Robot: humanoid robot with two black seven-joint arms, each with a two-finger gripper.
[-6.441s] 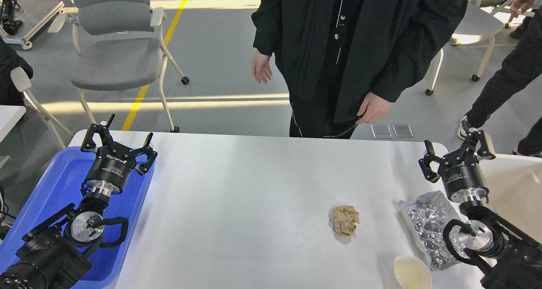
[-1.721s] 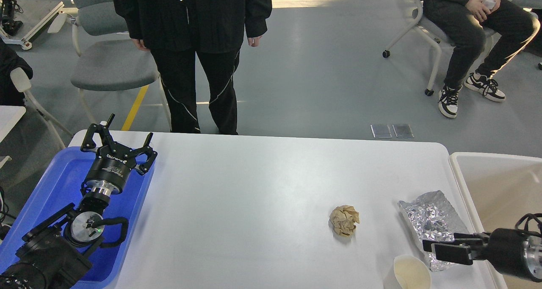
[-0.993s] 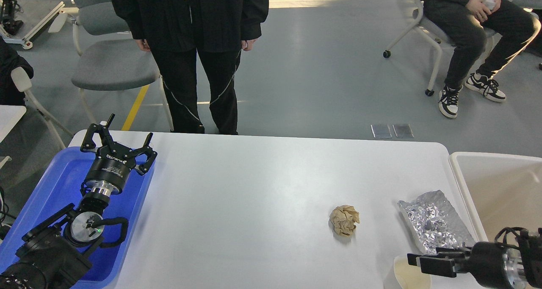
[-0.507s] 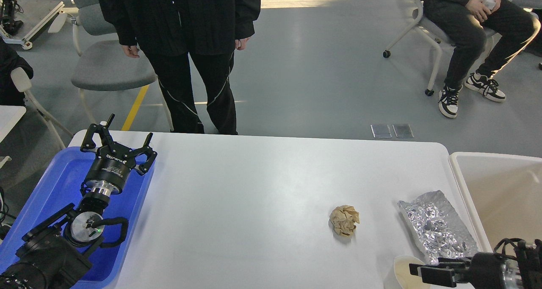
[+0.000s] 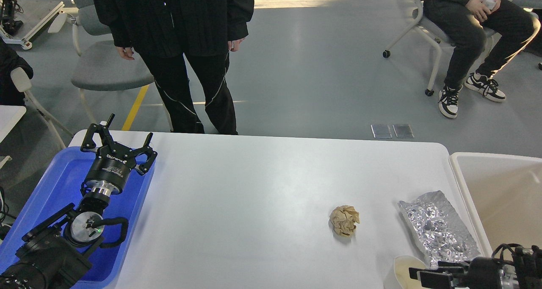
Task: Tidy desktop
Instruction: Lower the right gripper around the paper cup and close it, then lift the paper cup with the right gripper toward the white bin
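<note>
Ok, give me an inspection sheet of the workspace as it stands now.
Surface: white desktop, not yet tidy.
Job's things: crumpled brown paper ball, silver foil wrapper, paper cup at the near edge.
Clutter: nothing seen beyond those.
Containers: blue tray left, cream bin right.
Hands: left hand open above the tray; right hand low at the cup, state unclear.
Cables: black loops on both wrists.
Surroundings: person standing behind the table, another seated, chairs.

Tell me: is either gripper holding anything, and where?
Left gripper is open, empty. Right gripper reaches the paper cup rim; a hold cannot be told.
</note>
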